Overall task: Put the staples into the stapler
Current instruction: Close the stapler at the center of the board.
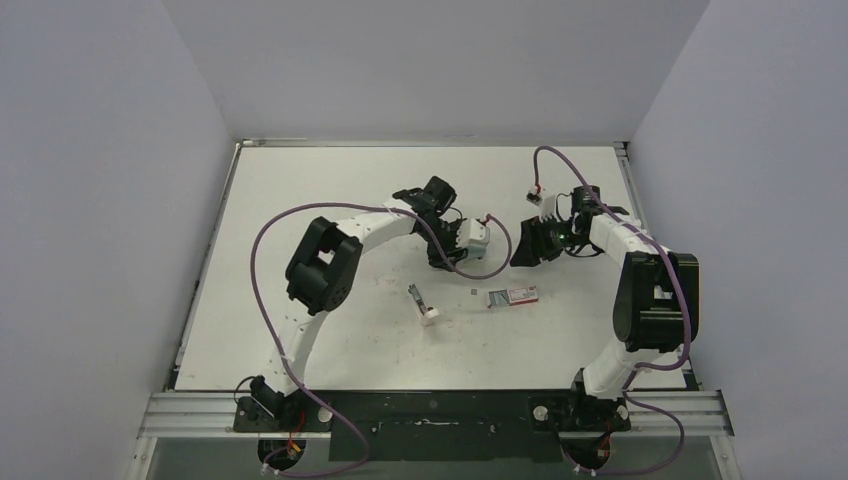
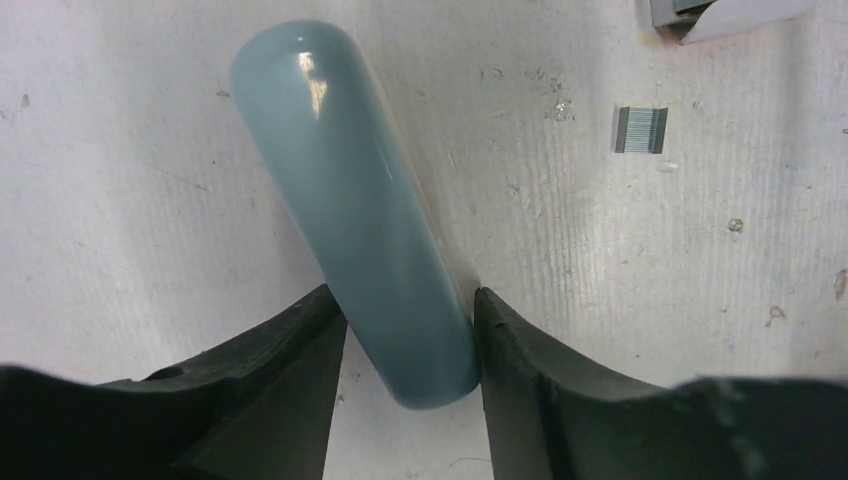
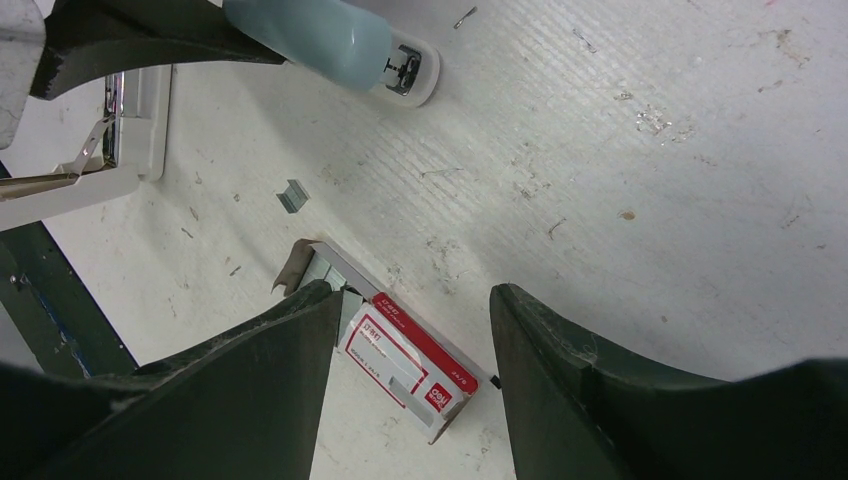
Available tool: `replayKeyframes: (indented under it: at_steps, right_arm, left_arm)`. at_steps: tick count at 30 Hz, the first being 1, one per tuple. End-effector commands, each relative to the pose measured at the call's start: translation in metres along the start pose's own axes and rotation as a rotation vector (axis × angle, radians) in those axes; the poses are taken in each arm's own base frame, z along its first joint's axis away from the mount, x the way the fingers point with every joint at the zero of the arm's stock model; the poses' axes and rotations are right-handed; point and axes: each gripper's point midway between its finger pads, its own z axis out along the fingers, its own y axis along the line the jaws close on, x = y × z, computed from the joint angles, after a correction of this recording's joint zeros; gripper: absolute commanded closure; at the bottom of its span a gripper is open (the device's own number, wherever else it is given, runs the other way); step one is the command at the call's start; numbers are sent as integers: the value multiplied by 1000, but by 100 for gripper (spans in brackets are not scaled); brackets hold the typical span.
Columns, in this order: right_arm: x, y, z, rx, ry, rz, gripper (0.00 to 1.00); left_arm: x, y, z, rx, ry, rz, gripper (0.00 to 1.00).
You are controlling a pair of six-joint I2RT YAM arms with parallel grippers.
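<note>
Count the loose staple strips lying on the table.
1 strip, lying between the stapler and the red-and-white box; more may be hidden inside the box.

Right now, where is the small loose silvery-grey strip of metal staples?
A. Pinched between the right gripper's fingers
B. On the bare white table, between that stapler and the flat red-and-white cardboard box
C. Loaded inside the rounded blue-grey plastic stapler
B. The strip of staples lies by itself on the white table, apart from both the blue-grey stapler and the red-and-white box.
</note>
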Motion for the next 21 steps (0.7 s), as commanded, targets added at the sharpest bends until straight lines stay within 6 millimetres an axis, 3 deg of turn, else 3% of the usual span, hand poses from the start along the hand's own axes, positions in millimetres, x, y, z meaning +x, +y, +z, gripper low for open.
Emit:
replayKeyframes:
  at_steps: [1, 7, 8, 15, 21]
  right_arm:
    - [-15, 4, -3, -18, -56, -43, 43]
    - [-26, 4, -4, -15, -77, -43, 42]
    - [-29, 4, -4, -19, -81, -43, 42]
    - [-57, 12, 3, -86, -116, -29, 37]
    - [-75, 41, 17, -169, -103, -98, 32]
  left_arm:
    - [10, -3, -6, -35, 44, -6, 58]
    - [13, -6, -12, -53, 43, -6, 97]
    - [10, -5, -14, -67, 32, 0, 100]
    - [-19, 8, -43, -162, -64, 50, 100]
    - [-42, 3, -71, -196, -102, 92, 100]
